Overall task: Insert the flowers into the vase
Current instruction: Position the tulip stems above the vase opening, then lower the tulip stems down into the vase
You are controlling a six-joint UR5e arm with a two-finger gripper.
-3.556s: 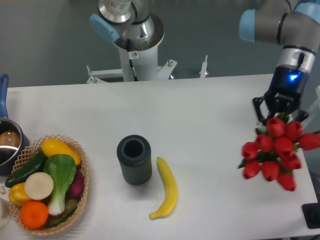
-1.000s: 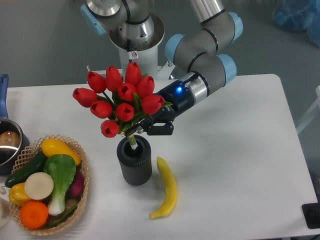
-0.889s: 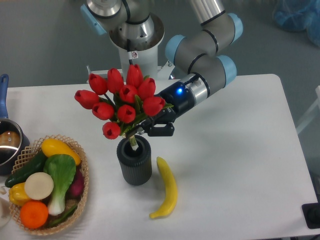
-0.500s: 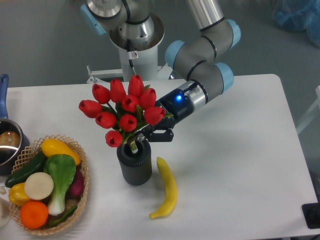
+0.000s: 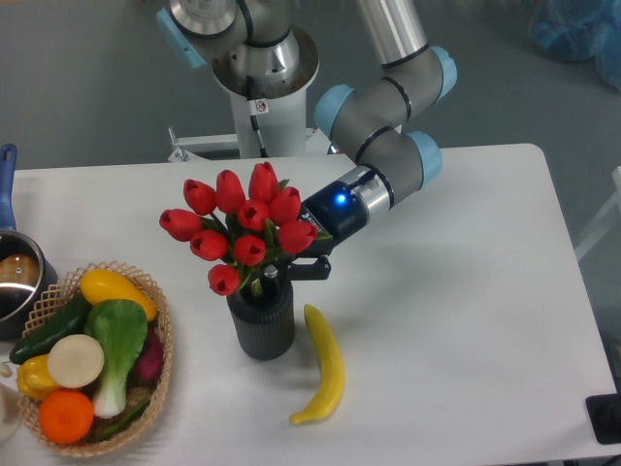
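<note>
tulips (image 5: 243,225): 1 bunch, about 10 red buds, stems down in the vase mouth, leaning left | vase (image 5: 261,326): 1, dark ribbed, upright on table (image 5: 466,291) | gripper (image 5: 294,264): clamped on the stems just above the rim | banana (image 5: 323,367): 1, just right of vase | basket (image 5: 146,388): 1, vegetables, far left

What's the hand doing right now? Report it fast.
Hand: closed on the flowers, stems lowered into the vase.
</note>
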